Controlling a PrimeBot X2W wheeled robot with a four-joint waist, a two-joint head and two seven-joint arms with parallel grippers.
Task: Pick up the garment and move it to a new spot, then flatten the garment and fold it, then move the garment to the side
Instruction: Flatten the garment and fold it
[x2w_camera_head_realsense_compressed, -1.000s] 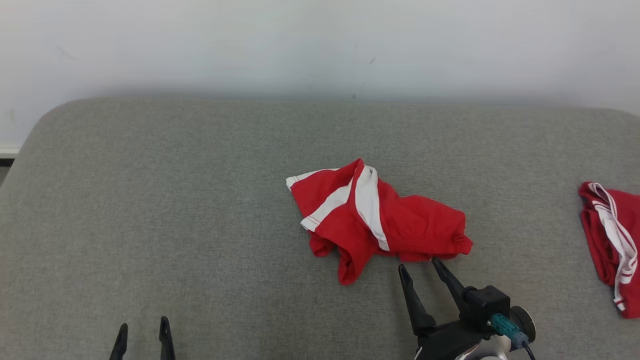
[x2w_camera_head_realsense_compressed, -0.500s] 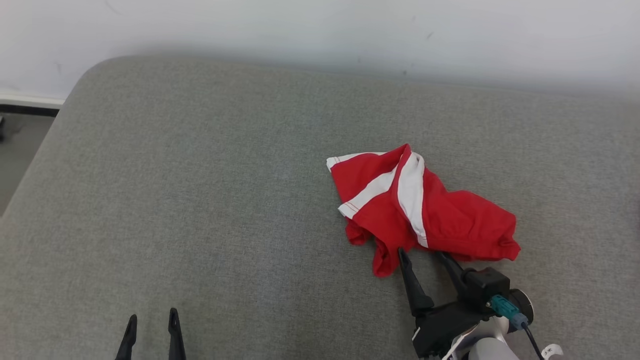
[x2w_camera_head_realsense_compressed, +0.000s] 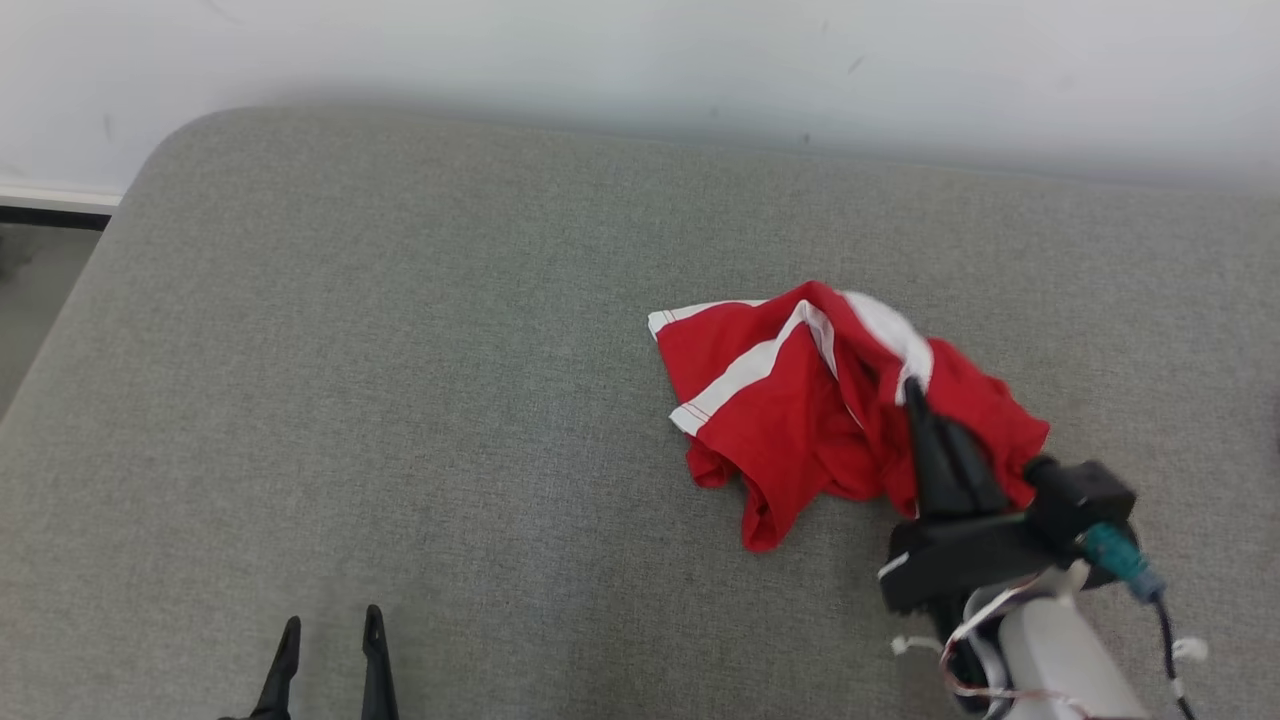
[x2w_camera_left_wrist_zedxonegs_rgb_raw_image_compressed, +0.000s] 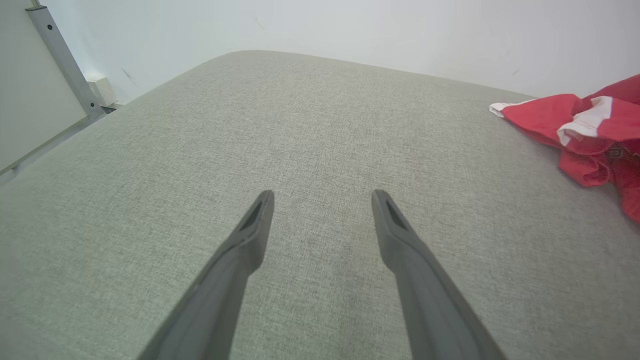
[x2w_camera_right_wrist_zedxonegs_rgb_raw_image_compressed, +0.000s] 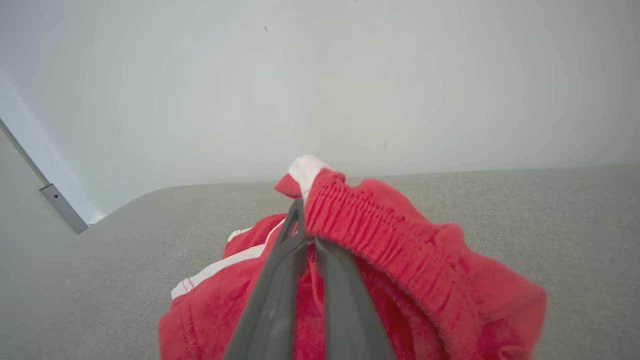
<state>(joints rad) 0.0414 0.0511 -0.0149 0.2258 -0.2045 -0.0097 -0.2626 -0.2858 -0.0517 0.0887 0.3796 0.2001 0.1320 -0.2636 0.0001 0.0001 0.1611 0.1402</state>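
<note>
The garment (x2w_camera_head_realsense_compressed: 790, 400) is a pair of red shorts with white stripes, crumpled right of centre on the grey cushioned surface (x2w_camera_head_realsense_compressed: 400, 350). My right gripper (x2w_camera_head_realsense_compressed: 915, 395) is shut on its elastic waistband, which lifts into a peak around the fingers; in the right wrist view the fabric (x2w_camera_right_wrist_zedxonegs_rgb_raw_image_compressed: 390, 245) bunches over the closed right gripper (x2w_camera_right_wrist_zedxonegs_rgb_raw_image_compressed: 300, 210). My left gripper (x2w_camera_head_realsense_compressed: 330, 640) stands open at the lower left, above bare cushion, far from the shorts. In the left wrist view, the left gripper (x2w_camera_left_wrist_zedxonegs_rgb_raw_image_compressed: 322, 200) holds nothing and the garment (x2w_camera_left_wrist_zedxonegs_rgb_raw_image_compressed: 575, 125) lies at the right edge.
A white wall (x2w_camera_head_realsense_compressed: 640, 60) runs behind the cushion. The cushion's rounded left edge (x2w_camera_head_realsense_compressed: 110, 240) drops to a dark floor strip (x2w_camera_head_realsense_compressed: 40, 215). A grey metal post (x2w_camera_left_wrist_zedxonegs_rgb_raw_image_compressed: 60, 55) stands by the wall at the left.
My right gripper moved forward into the garment and shut on its waistband, pulling the fabric up. The head camera shifted left, so the second red garment left the view. The left gripper stays open.
</note>
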